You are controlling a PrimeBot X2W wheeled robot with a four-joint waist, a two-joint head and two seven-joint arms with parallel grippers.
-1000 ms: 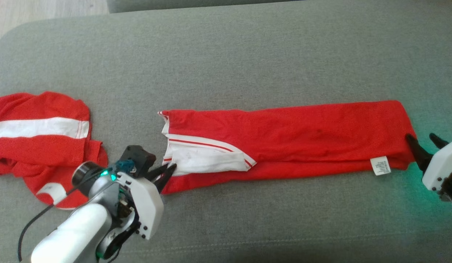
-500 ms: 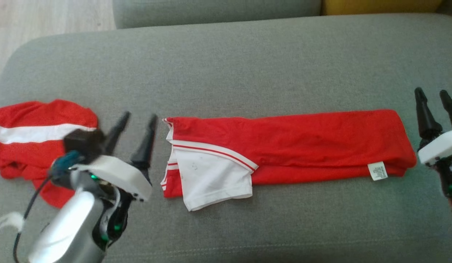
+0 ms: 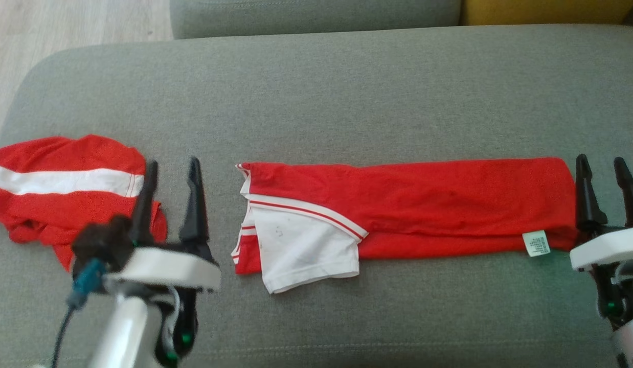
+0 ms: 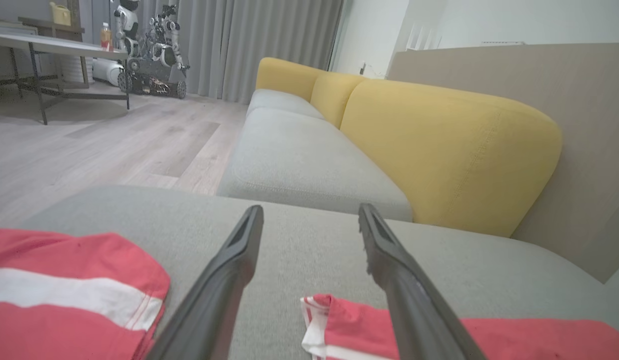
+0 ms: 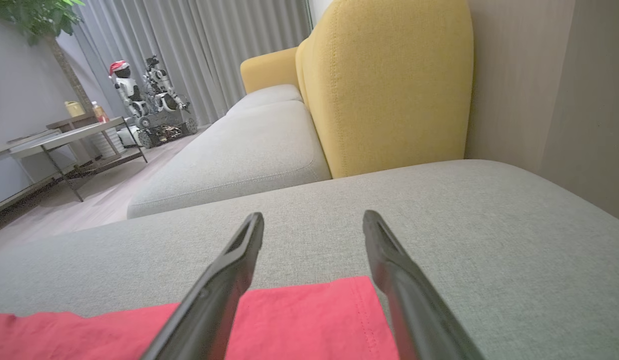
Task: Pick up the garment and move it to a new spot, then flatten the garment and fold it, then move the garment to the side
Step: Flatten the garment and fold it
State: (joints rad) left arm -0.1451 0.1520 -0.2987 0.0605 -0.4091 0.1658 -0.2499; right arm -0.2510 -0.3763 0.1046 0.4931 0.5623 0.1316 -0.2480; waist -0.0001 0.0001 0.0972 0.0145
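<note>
Garment (image 3: 449, 199): bright red, with a white panel at one end edged in thin red-and-white stripes.
Label (image 3: 536, 243): white, its print too small to read.
Second garment (image 3: 66, 153): red, crossed by one broad white band.
Cushion (image 3: 316, 92): plain grey weave.
Sofa back (image 4: 439, 140): mustard yellow.
Left gripper (image 3: 173, 162): black fingers, white body, a blue plug on its cable.
Right gripper (image 3: 600, 158): black fingers, white body, a small green light below.
Floor (image 4: 89, 140): pale wood planks.
Curtains (image 4: 249, 45): grey.
</note>
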